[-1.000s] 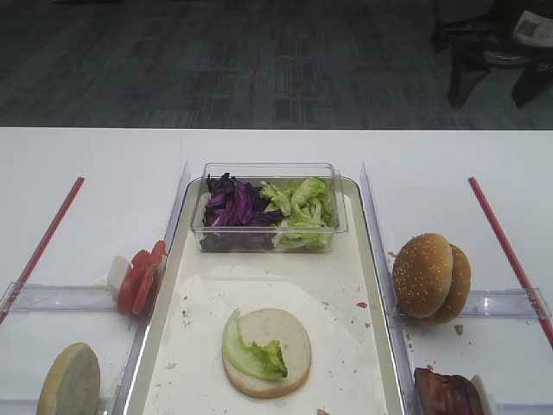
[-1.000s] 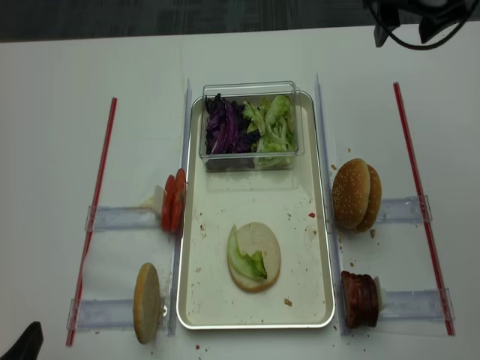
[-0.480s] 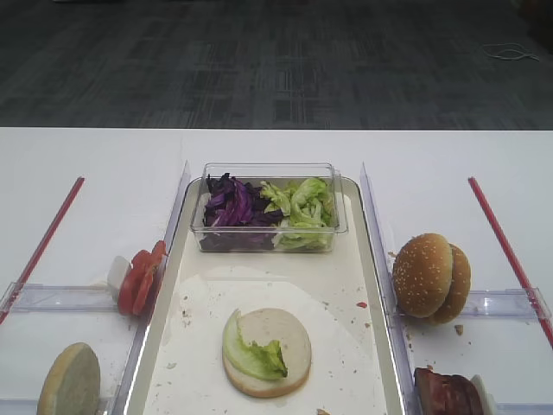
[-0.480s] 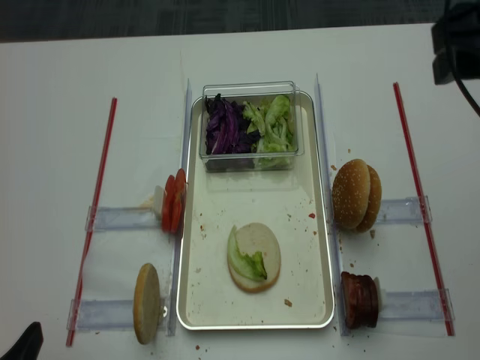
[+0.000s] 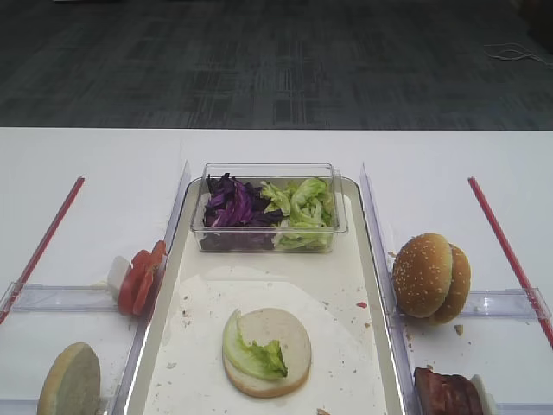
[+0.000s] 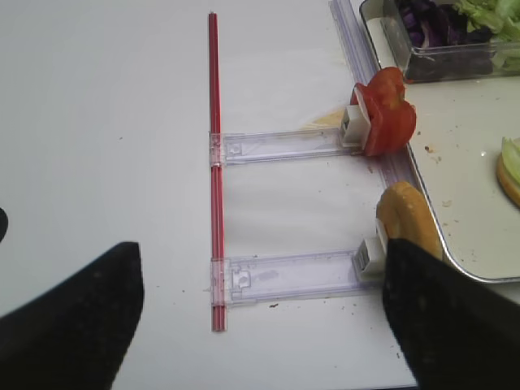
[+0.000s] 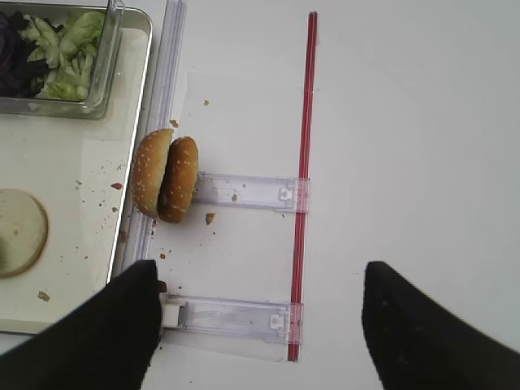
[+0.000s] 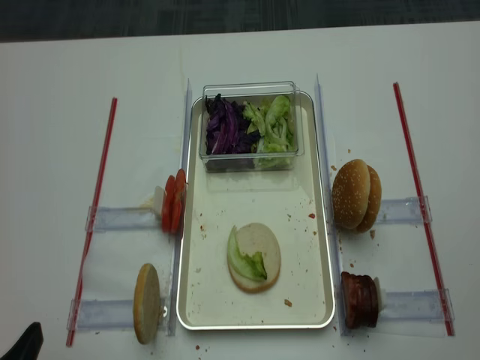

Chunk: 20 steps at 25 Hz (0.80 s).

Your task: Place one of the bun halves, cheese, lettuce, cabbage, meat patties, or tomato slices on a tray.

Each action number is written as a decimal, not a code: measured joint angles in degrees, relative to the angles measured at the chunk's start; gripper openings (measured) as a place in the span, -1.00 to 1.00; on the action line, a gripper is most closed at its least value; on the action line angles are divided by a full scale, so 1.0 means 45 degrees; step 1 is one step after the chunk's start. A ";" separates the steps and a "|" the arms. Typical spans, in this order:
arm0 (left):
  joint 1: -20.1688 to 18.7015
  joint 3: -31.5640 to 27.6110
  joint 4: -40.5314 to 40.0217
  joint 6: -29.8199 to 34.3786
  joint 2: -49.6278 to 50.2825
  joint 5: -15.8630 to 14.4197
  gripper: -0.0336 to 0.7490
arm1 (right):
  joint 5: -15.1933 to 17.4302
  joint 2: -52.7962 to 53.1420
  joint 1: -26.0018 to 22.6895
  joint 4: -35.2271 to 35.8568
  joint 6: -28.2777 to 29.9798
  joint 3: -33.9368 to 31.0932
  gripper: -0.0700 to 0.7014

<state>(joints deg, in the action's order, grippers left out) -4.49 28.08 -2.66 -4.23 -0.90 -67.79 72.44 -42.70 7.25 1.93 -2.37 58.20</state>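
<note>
White desk (image 5: 276, 147) carries the tray (image 8: 319, 247), where 1 bun (image 8: 259, 255) lies flat with lettuce (image 8: 244, 261) on top, ready for stacking. Both pincers, right (image 7: 260, 325) and left (image 6: 260, 317), hover wide open and empty.

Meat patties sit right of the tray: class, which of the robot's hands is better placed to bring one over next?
Probably the right. Its open hand hangs over that side, near the meat patties, while the left hand hangs across the tray, by the tomato slices.

Shiny metal tray (image 8: 324, 247), clear plastic box (image 8: 250, 90), matt white table (image 8: 52, 150).
</note>
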 joint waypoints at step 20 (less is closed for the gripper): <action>0.0000 0.0000 0.0000 0.0000 0.0000 0.0000 0.55 | 0.0168 0.7147 0.0000 -0.0050 0.0090 -0.3983 0.56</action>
<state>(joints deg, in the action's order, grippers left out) -4.49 28.08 -2.66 -4.23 -0.90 -67.79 73.20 -10.54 7.25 1.70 -1.97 40.28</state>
